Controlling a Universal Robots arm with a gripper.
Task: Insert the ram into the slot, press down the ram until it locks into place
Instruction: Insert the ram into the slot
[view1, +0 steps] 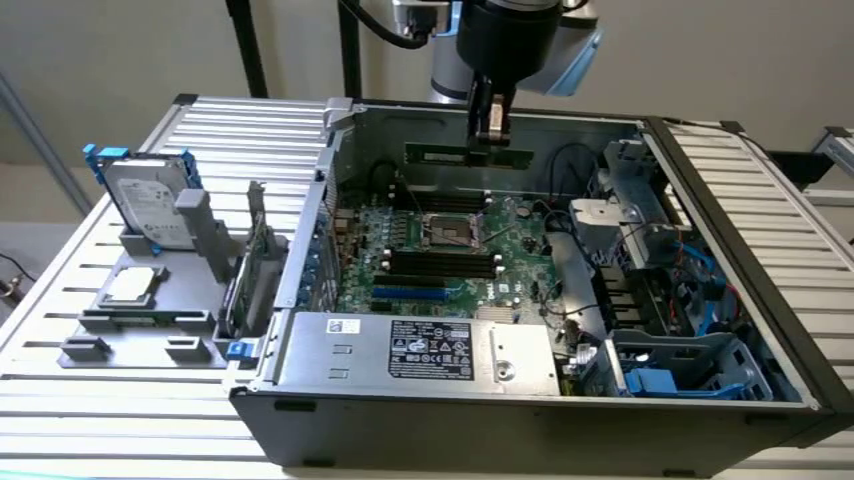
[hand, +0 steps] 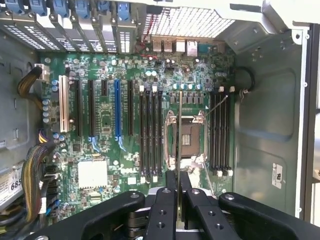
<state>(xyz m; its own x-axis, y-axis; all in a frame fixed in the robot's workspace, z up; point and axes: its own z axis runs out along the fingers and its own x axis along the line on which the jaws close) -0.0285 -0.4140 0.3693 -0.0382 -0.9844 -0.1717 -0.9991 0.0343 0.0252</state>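
- Nearest in the exterior view, a silver power supply (view1: 427, 348) fills the front edge of the open case (view1: 534, 428). Behind it the board lies uncovered.
- The black slots (view1: 438, 262), with pale end clips, run parallel just beyond a blue slot (view1: 416, 293).
- The claw (view1: 489, 146) is clenched on the ram (view1: 434, 154), a long thin green stick held level above the board near the far wall, clear of every slot.
- In the wrist view the ram (hand: 180, 125) shows edge-on, its chips hidden.
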